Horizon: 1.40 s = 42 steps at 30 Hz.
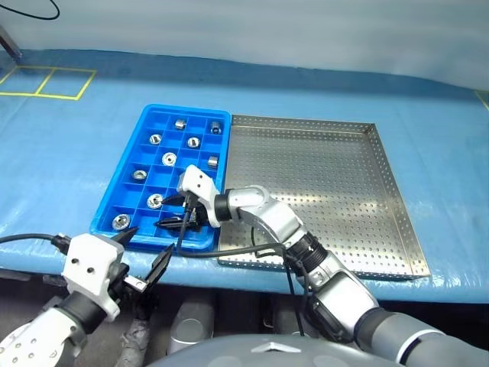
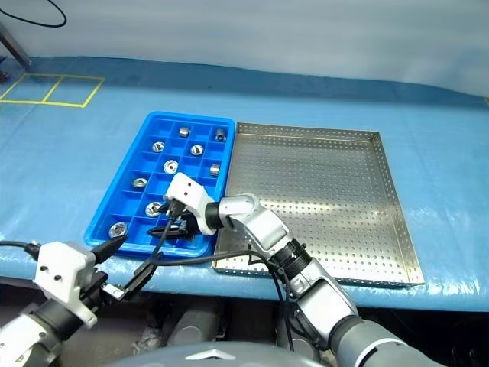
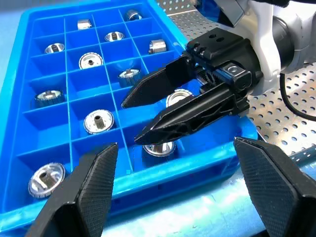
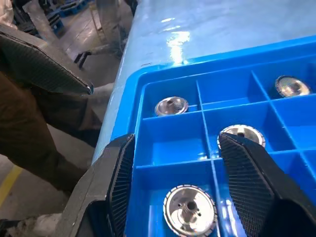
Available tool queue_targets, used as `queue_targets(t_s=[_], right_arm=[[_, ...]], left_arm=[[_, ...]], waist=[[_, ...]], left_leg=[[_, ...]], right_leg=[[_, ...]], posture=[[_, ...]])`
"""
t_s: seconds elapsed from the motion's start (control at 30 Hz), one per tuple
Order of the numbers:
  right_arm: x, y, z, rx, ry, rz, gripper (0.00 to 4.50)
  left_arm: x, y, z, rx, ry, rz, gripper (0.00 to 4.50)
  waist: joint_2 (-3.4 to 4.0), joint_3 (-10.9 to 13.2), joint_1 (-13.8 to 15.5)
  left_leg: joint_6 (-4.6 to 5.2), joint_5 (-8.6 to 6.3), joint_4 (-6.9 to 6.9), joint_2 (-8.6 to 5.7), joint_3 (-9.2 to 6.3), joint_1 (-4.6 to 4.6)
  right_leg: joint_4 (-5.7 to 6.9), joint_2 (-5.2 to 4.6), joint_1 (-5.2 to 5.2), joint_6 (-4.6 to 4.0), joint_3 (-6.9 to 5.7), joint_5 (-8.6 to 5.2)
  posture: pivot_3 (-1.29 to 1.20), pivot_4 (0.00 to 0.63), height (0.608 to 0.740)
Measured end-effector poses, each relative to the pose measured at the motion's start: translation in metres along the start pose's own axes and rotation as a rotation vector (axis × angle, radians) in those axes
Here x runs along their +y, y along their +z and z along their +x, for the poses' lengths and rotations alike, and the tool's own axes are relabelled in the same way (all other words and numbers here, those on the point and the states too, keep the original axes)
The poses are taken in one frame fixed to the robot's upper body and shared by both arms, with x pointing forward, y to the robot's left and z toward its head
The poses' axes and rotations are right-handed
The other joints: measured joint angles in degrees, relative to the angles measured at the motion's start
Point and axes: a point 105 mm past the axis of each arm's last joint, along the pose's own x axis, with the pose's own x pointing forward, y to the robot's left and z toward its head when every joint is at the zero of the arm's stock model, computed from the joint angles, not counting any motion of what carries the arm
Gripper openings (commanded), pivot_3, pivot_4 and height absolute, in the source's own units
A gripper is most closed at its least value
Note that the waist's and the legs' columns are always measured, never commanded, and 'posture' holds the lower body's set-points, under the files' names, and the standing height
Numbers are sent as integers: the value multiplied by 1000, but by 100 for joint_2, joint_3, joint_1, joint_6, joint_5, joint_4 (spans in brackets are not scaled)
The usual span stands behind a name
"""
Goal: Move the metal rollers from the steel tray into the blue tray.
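Both head views look forward and down over the counter (image 1: 76,153), sharing the blue tray (image 1: 145,122) and steel tray (image 1: 382,153), while each wrist view looks close along its own fingers (image 3: 94,192) into the blue tray's compartments.

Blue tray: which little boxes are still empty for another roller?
In the blue tray, the near middle box between the corner metal roller and the right gripper is empty, as are several along the left wall. The squares near the steel tray hold only a few rollers. The steel tray's holed floor is bare.
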Motion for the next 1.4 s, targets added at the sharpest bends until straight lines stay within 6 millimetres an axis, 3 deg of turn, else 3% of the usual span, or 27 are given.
queue_targets(t_s=[0.17, 0.3, 0.4, 0.47, 0.67, 0.87, 1.13, 1.23, 1.33, 1.4], right_arm=[[-16, 24, -24, -105, -141, -46, 2862], [-46, 32, -80, -149, -399, -137, 2862], [-66, 13, -142, -37, -618, -147, 2862], [-70, 2, -173, 23, -718, -139, 2862], [-53, -31, -224, 183, -818, -93, 2862], [-35, -43, -232, 191, -804, -47, 2862], [-33, -40, -234, 134, -843, -28, 2862], [-33, -37, -232, 112, -827, -35, 3467], [-34, -31, -228, 96, -809, -53, 4444], [-35, -28, -227, 79, -811, -72, 4478]], left_arm=[[-2, 18, 16, -80, -39, 30, 4081], [-12, 50, 43, -272, -137, 66, 4081], [-10, 50, 71, -316, -163, 96, 4081], [-9, 50, 86, -326, -175, 106, 4081], [-19, 54, 133, -344, -271, 159, 4081], [-18, 43, 153, -310, -303, 169, 4081], [-14, 32, 151, -293, -276, 153, 4081], [-14, 32, 152, -298, -274, 148, 4081], [-15, 32, 152, -303, -274, 140, 4081], [-16, 31, 152, -300, -273, 139, 4081]], waist=[[0, -1, -47], [3, -3, -78], [2, -7, -210], [0, -7, -356], [4, -9, -807], [4, -8, -1150], [3, -9, -1325], [3, -9, -1325], [3, -9, -1319], [3, -9, -1315]], left_leg=[[-19, 11, 0, -4, -2, 2], [-21, 13, 5, -12, 6, 2], [-19, 13, 10, -13, 15, 2], [-17, 12, 9, -6, 19, 0], [34, -18, 12, 3, 28, 2], [57, -30, 32, 21, 54, 5], [79, -41, 54, 13, 83, 8], [80, -42, 56, 12, 84, 8], [81, -42, 56, 12, 84, 8], [81, -42, 54, 12, 83, 8]], right_leg=[[-4, 0, 6, 0, 0, 2], [-10, -2, 20, -11, 2, 14], [-9, -3, 22, -23, 5, 26], [-8, -1, 18, -17, 8, 29], [-7, 0, 9, -4, 28, 36], [-6, -1, 8, 29, 72, 53], [-7, -6, 7, 50, 115, 66], [-6, -7, 7, 51, 116, 67], [-6, -7, 7, 60, 117, 73], [-6, -7, 5, 61, 117, 73]], posture=[[134, 150, 740], [14, 150, 740], [-56, 150, 740], [-110, 150, 740], [-223, 150, 740], [-270, 150, 740], [-256, 150, 740], [-242, 150, 740], [-232, 150, 740], [-232, 150, 740]])
